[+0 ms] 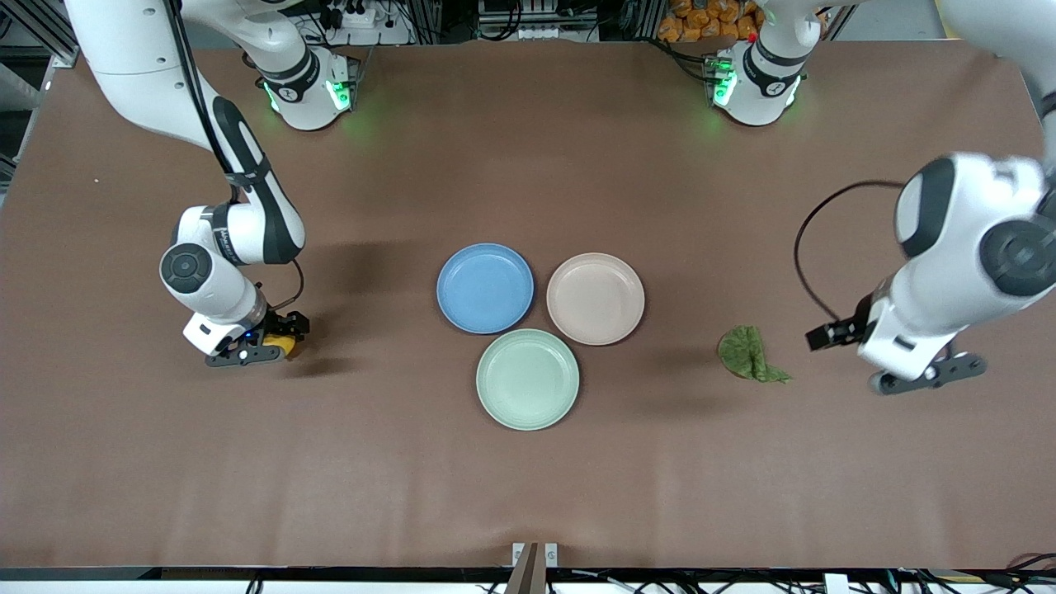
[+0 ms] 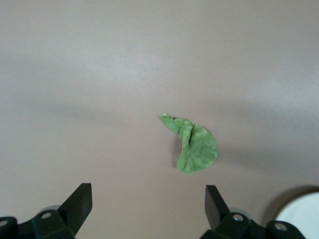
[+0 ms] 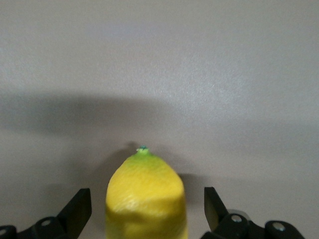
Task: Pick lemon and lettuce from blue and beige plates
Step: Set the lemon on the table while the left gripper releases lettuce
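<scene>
We see the right gripper (image 3: 144,211) low at the right arm's end of the table, its fingers (image 3: 77,209) spread wide with the lemon (image 3: 145,196) between them; gaps show on both sides of the fruit, so nothing is clamped. The lemon is bright yellow with a small green tip, and its long axis runs out from the gripper, tip pointing away.

The left gripper (image 2: 148,209) hangs over the table at the left arm's end, fingers wide apart and holding nothing. The lettuce (image 1: 749,355) lies on the table between the beige plate (image 1: 595,298) and this gripper; it is a crumpled green leaf, rounded at one end and narrowing to a point.

The blue plate (image 1: 485,288) and a green plate (image 1: 527,379) sit mid-table beside the beige one; we see all three bare.
</scene>
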`<move>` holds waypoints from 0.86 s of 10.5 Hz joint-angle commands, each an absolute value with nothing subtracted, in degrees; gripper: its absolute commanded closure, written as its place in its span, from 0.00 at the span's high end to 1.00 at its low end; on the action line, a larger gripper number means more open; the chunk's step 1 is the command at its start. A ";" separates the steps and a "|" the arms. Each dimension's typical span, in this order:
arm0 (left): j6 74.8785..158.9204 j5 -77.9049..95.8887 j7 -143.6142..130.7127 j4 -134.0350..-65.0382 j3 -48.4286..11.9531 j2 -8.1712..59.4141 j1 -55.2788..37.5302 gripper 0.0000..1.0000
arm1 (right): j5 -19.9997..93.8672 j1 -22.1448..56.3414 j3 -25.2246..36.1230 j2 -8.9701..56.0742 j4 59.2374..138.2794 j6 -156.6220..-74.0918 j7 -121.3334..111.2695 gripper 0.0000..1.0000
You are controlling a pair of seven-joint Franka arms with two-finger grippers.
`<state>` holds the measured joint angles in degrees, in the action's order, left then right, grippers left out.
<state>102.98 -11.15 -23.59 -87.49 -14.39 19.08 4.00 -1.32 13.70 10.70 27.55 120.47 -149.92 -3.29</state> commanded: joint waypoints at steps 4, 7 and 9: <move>96.43 -5.45 -21.62 -88.06 -15.03 9.24 4.04 1.00 | -0.53 13.80 10.20 25.32 107.78 -132.40 -4.22 1.00; 93.96 -5.27 -21.19 -88.24 -14.94 5.46 4.22 1.00 | -0.44 14.15 9.76 21.72 105.47 -129.21 -3.87 1.00; 92.64 -3.27 -20.57 -88.24 -14.77 4.31 4.39 1.00 | -0.44 13.89 9.58 18.47 105.56 -126.05 -3.78 1.00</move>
